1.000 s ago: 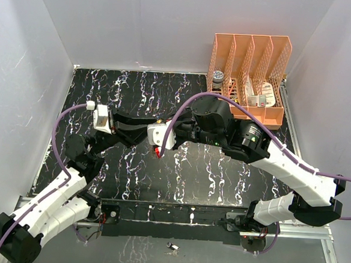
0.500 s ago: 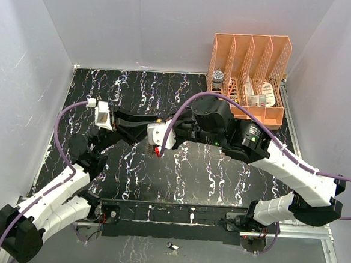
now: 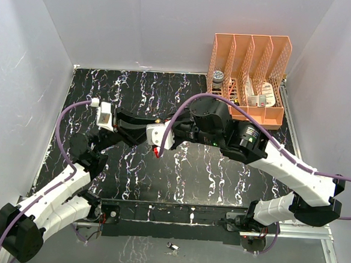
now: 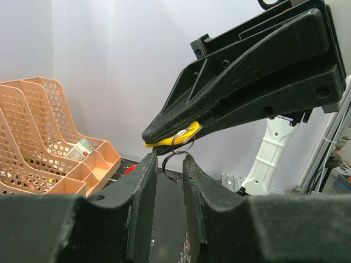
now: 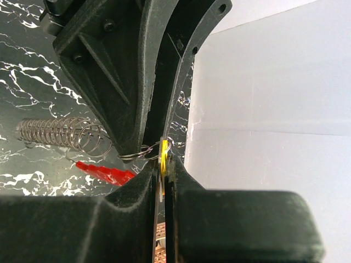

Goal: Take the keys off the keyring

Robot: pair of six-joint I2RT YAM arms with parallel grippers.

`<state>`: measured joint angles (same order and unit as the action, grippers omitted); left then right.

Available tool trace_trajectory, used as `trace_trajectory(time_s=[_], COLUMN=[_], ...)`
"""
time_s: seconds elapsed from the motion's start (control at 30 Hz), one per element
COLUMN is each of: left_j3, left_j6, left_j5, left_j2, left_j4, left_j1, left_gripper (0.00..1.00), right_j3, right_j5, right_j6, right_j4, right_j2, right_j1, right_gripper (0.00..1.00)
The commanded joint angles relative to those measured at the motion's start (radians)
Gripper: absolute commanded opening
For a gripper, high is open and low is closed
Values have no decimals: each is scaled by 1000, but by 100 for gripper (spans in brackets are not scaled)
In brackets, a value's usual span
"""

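Note:
My two grippers meet above the middle of the black marbled table point(image 3: 209, 170). My right gripper point(image 5: 164, 164) is shut on the flat yellow-orange key point(image 5: 163, 149), which also shows in the left wrist view point(image 4: 171, 137). The key hangs on a thin metal keyring point(image 4: 174, 163). My left gripper point(image 4: 169, 160) is partly open at that ring, which spans the narrow gap between its fingertips. In the right wrist view the ring point(image 5: 136, 154) sticks out of the left gripper's tips. A red key point(image 5: 104, 171) hangs below it, also seen from above point(image 3: 157, 152). A pale wire coil point(image 5: 55, 133) trails beside it.
An orange mesh file rack point(image 3: 252, 70) with small items stands at the back right, also in the left wrist view point(image 4: 38, 137). White walls enclose the table on three sides. A small metal piece point(image 3: 171, 247) lies in front of the arm bases.
Both grippers stay together at the keys. The left arm's elbow has shifted slightly and the right wrist has edged a little left; the jaws look unchanged.

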<state>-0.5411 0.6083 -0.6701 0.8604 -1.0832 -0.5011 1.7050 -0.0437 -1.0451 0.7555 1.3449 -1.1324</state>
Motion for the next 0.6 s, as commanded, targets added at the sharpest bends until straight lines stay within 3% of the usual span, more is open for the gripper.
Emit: trace_trajectory(time_s=[0.0,0.33,0.57], left_j3=[-21,-17,-39], left_j6=[10,51,100], left_j5=[-38,-18,-22], left_j2=[-12,50,132], left_j4=[-24,-115,-244], left_j1=[1,1,1], left_gripper=[24,21,9], right_j3=[12,1,-1], right_j5=[13,4,8], right_j6=[-18,-20,-20], right_j4=[-98,-114,-114], right_j2=[-32,-38,-41], right_j1=[-4,-4,-4], right_gripper=[0,0,0])
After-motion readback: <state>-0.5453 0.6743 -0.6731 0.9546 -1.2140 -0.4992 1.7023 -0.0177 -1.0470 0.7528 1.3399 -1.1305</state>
